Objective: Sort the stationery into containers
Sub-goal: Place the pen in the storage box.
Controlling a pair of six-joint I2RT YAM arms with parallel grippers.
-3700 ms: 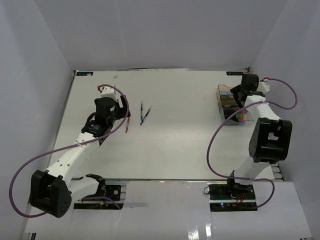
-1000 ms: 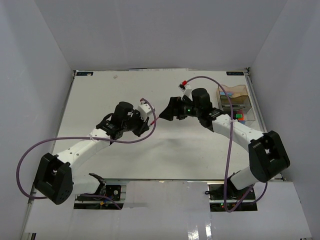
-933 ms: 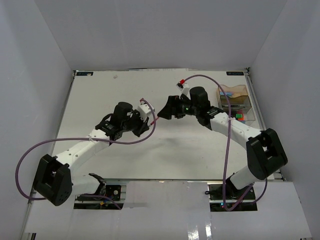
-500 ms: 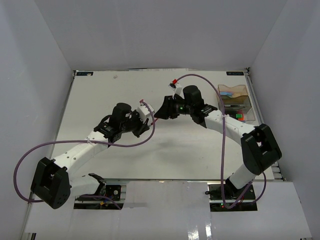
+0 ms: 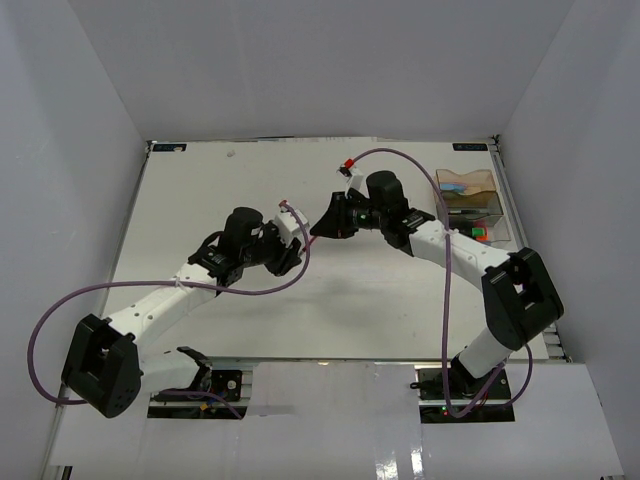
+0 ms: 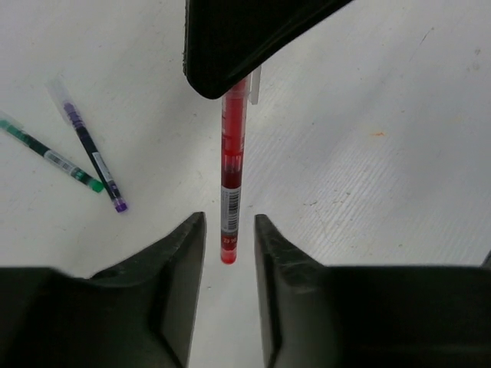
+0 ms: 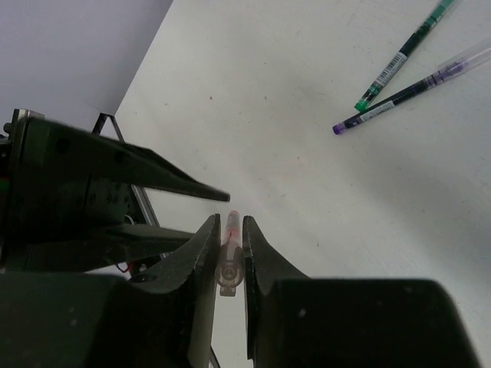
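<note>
One red pen (image 6: 232, 157), long axis from left gripper (image 6: 230, 224) to right gripper (image 7: 228, 230).

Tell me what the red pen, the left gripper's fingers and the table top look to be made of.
Red pen: translucent red plastic, glossy; light passes through the barrel, a printed label wraps its lower end. Fingers of the left gripper: matte black, probably plastic; dull sheen, rounded edges. Table: white, matte, perhaps laminate or painted board; fine parallel streaks and small scuffs.
</note>
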